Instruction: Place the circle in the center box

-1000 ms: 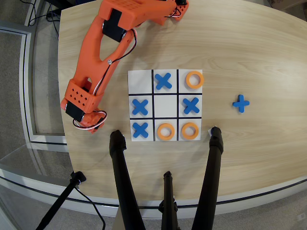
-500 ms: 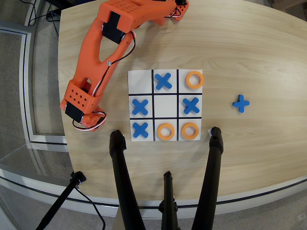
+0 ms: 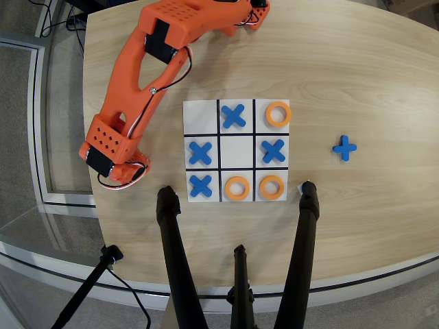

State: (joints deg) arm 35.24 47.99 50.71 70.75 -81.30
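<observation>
The white grid board (image 3: 202, 108) lies mid-table in the overhead view. Its center box (image 3: 236, 151) is a bare white cell. Orange circles lie in the top right cell (image 3: 278, 114), the bottom middle cell (image 3: 236, 188) and the bottom right cell (image 3: 271, 187). Blue X pieces fill the top middle (image 3: 234, 116), left middle (image 3: 199, 152), right middle (image 3: 273, 151) and bottom left (image 3: 200, 186) cells. The orange arm reaches down the table's left side; its gripper (image 3: 122, 171) sits left of the board, off it. The wrist body hides the fingers and whatever is under them.
A loose blue X (image 3: 345, 148) lies on the wood table to the right of the board. Black tripod legs (image 3: 175, 253) (image 3: 302, 240) rise from the bottom edge just below the board. The table's curved left edge runs close to the gripper.
The arm's end has shifted slightly left and down, away from the board. The pieces on the board have not moved.
</observation>
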